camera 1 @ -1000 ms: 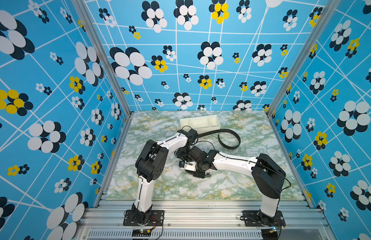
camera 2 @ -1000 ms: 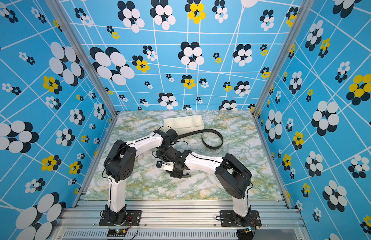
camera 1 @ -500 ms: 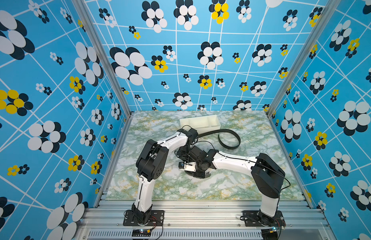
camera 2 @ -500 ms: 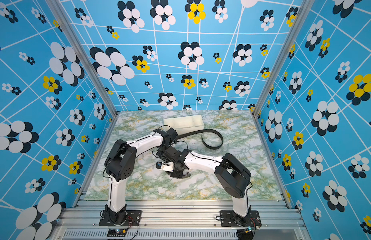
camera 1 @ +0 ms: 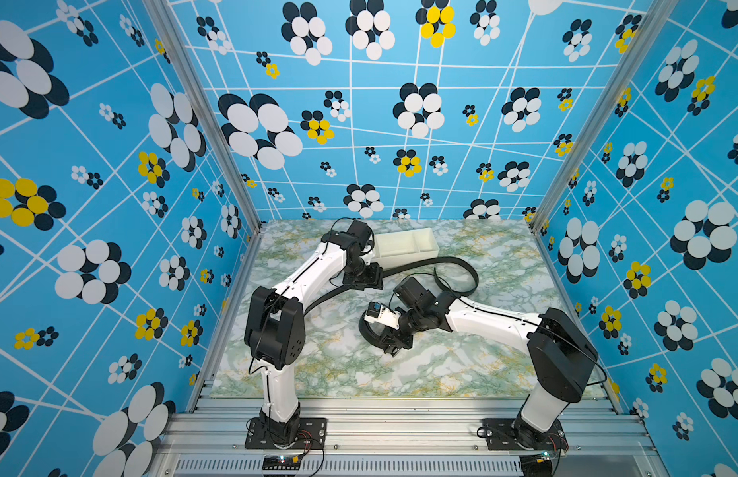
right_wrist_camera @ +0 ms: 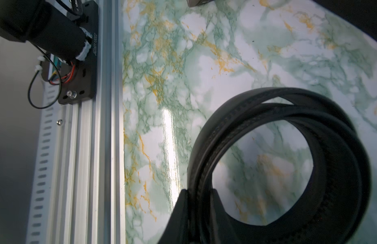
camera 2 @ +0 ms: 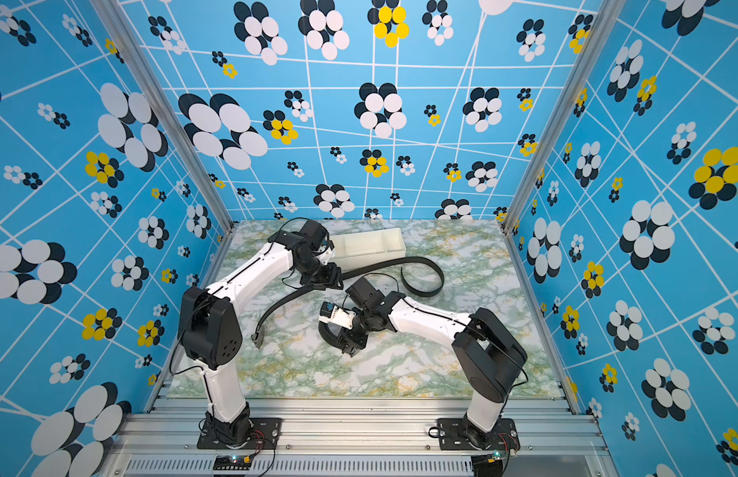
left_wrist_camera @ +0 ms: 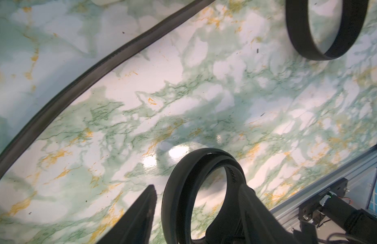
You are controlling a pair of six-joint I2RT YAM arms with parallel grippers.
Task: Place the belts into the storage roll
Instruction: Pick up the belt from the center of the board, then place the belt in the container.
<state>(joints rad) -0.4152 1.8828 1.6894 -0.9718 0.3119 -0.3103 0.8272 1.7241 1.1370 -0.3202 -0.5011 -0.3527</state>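
Green-veined marble tabletop (camera 1: 400, 371), enclosed on three sides by blue flower-print walls (camera 1: 111, 206). Slotted aluminium rail (camera 1: 400, 425) along front edge.

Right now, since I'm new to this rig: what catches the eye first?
A black coiled belt, pinched by the right fingers, sits near the middle of the marble table. Behind it a loose belt snakes across, passing in front of a white tray at the far edge.
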